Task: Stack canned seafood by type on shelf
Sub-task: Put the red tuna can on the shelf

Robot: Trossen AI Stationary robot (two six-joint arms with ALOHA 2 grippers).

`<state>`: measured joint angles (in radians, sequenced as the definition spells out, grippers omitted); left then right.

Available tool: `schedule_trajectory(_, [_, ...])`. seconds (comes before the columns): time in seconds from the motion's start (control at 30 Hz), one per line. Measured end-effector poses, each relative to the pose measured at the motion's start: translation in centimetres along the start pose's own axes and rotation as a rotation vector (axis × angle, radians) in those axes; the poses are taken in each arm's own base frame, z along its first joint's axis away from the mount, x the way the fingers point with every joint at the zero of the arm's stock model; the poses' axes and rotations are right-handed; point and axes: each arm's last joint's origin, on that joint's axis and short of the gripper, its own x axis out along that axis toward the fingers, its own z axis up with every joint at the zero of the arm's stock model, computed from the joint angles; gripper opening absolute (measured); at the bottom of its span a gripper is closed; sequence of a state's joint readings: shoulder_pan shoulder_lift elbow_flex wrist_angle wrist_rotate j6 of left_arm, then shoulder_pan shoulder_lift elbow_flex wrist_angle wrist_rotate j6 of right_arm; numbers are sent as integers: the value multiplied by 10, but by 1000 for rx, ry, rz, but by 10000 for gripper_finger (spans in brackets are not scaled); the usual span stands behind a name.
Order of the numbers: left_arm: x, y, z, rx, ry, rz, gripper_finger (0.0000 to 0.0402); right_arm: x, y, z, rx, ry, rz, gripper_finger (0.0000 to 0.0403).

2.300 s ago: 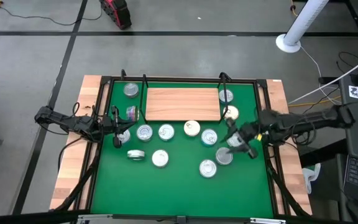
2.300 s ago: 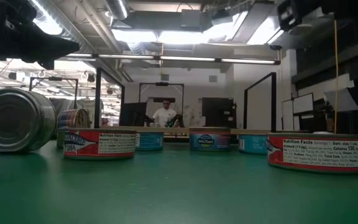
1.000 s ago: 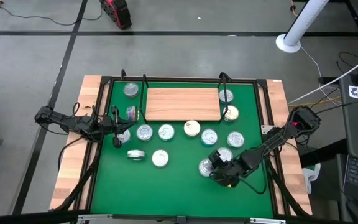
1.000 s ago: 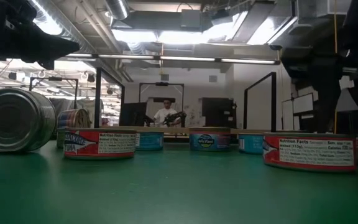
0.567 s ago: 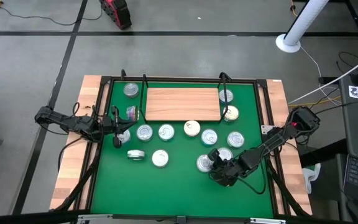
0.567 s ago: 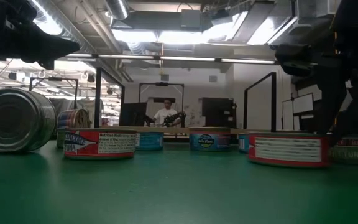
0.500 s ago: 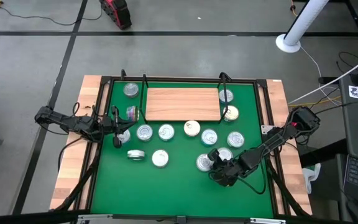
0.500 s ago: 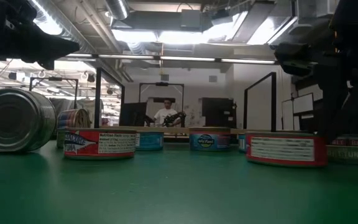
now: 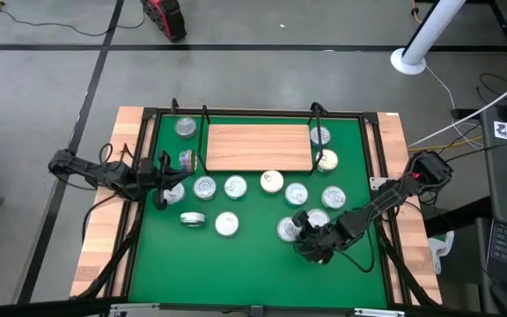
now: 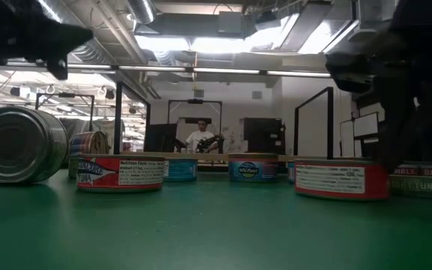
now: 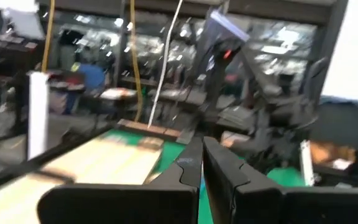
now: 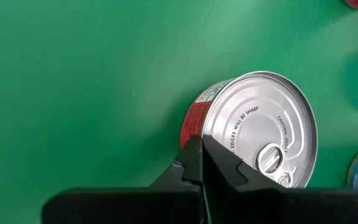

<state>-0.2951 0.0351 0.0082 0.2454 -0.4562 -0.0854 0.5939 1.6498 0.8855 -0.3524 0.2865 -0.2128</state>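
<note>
Your right gripper (image 9: 304, 246) sits low at the near right of the green mat (image 9: 245, 264), its fingers (image 12: 199, 163) pressed together with nothing between them. The fingertips touch the side of a red-labelled can (image 12: 253, 134) lying flat just ahead of them, silver lid and pull tab up; from above, that can (image 9: 287, 230) shows just beyond the gripper, toward the shelf. Another can (image 9: 317, 220) lies close beside it on the arm's side, and one more (image 9: 297, 194) (image 9: 333, 196) lies farther out in the same direction.

The shelf (image 9: 259, 147), a bare light-wood board, lies well beyond your right gripper at the far middle of the worktop, with no can on it. Two cans (image 9: 319, 136) (image 9: 326, 160) sit just off its right end.

Your left gripper (image 9: 159, 194) is moving at the mat's left edge, its fingers (image 11: 194, 163) shut on nothing. A can (image 9: 175, 191) lies just beside it, others (image 9: 204, 187) (image 9: 235, 186) run on toward the middle, and two (image 9: 192, 218) (image 9: 226, 225) lie nearer the front. One can (image 9: 186, 159) stands on its side beyond the gripper, near the shelf's left end.

At table height, a person (image 10: 199, 139) shows far back in the room.
</note>
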Motion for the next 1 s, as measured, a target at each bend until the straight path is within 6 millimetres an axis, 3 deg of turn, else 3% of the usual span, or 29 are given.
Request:
schedule_trajectory(0.43, [30,-18,3,79,35,-94,11,0,-40,10,176,-38,-9,1])
schedule_trajectory(0.73, [97,-59,16,298,194,-166,11,3,-64,6,351,-56,20,0])
schedule_trajectory(1.0, [153,-88,-4,395,314,-183,36,5,-77,1,475,-50,8,0])
